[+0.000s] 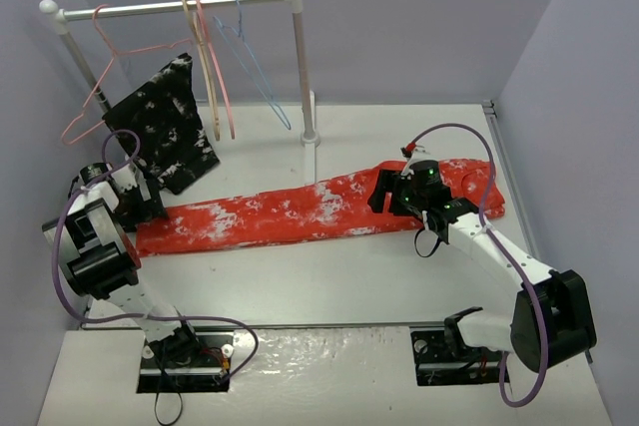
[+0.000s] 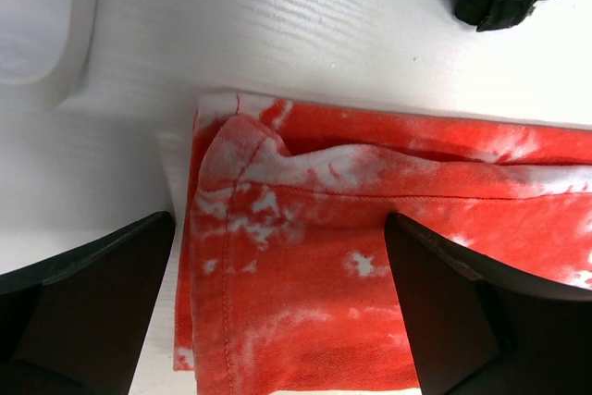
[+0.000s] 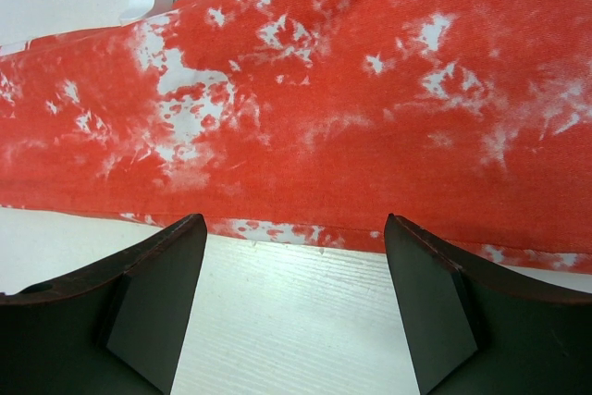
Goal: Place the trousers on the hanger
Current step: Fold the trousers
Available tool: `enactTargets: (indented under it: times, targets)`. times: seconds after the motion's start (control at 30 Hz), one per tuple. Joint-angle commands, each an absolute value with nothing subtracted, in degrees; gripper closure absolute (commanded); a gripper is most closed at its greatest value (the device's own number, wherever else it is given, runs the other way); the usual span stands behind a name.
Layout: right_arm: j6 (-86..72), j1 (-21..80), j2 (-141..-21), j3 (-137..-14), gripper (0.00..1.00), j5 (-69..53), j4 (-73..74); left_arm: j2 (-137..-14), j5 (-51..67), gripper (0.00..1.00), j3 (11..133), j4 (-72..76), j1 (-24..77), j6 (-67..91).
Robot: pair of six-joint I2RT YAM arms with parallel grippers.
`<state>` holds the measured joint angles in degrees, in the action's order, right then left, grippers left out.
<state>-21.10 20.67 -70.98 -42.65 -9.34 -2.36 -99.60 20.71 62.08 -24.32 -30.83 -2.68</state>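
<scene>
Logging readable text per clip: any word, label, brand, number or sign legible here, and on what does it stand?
None: no text is legible in any view.
The trousers and the black garment bear only white speckles; the light-blue hanger and the rail show no marking.

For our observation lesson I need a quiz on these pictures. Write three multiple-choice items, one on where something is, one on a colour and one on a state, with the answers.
1. Where are the trousers? A hung up; B flat on the table; C on the floor.
2. What colour is the rightmost hanger on the rail? A light blue; B green; C black.
3. How is the left gripper? A shut on cloth; B open; C shut on a wire.
Answers: 1 B, they stretch across the tabletop; 2 A, its thin wire is pale blue; 3 B, its fingers stand apart over the trouser hem.
</scene>
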Motion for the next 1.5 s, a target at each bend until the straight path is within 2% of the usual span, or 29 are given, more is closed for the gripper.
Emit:
enactTargets:
  times: [0.0, 0.07, 0.17, 0.27, 0.3, 0.33, 0.43, 0.5, 0.73, 0.87, 1.0, 1.13, 1.4, 1.47]
  targets:
    - [-20.7, 20.9, -69.3, -43.0, 0.25, -10.2, -4.8, -102.7, 24.6, 0.03, 63.5, -29.2, -30.7, -5.0]
    - [-20.7, 20.9, -69.3, -43.1, 0.25, -10.0, -4.8, -104.1, 24.3, 0.03, 64.7, -30.7, -30.6, -5.4]
    - [-21.0, 20.9, -69.7, -43.4, 0.25, -9.8, -4.9, -105.9, 24.6, 0.09, 65.5, -32.4, -30.4, -5.5]
    - [-21.3, 20.8, -69.8, -43.9, 0.25, -9.7, -5.1, -106.7, 26.5, 0.28, 65.7, -33.4, -30.2, -6.1]
    - [-21.3, 20.8, -69.8, -44.0, 0.25, -9.6, -5.2, -106.5, 26.7, 0.39, 65.6, -33.4, -30.2, -6.2]
    - [-21.4, 20.9, -69.7, -44.0, 0.25, -9.3, -5.4, -105.8, 27.4, 0.57, 65.1, -33.2, -30.0, -6.2]
    - [-21.4, 20.7, -69.9, -44.1, 0.25, -9.1, -5.5, -102.7, 28.0, 0.85, 62.6, -31.6, -29.6, -5.5]
    - [-21.4, 20.7, -70.1, -44.1, 0.25, -9.0, -5.6, -100.4, 27.8, 0.97, 60.7, -30.1, -29.3, -4.3]
    - [-22.9, 20.6, -70.2, -45.6, 0.25, -9.8, -5.4, -86.0, 23.9, 1.00, 58.8, -29.4, -29.1, 6.0]
    - [-23.5, 20.6, -70.4, -47.6, 0.25, -10.1, -4.4, -78.2, 17.3, 1.00, 62.4, -35.3, -29.0, 14.4]
    - [-22.6, 20.6, -71.3, -51.1, 0.25, -9.1, -1.5, -76.5, 11.7, 1.00, 74.2, -47.2, -29.1, 19.1]
    - [-21.4, 20.6, -71.8, -55.5, 0.25, -7.0, 4.1, -75.7, 0.5, 1.00, 86.2, -55.1, -29.1, 20.0]
    - [-23.8, 20.6, -70.6, -59.8, 0.25, -7.0, 8.0, -75.0, -14.7, 1.00, 104.0, -61.6, -29.2, 19.8]
    - [-23.7, 20.6, -69.8, -60.2, 0.25, -6.5, 8.9, -74.8, -13.7, 1.00, 107.3, -62.9, -28.7, 20.5]
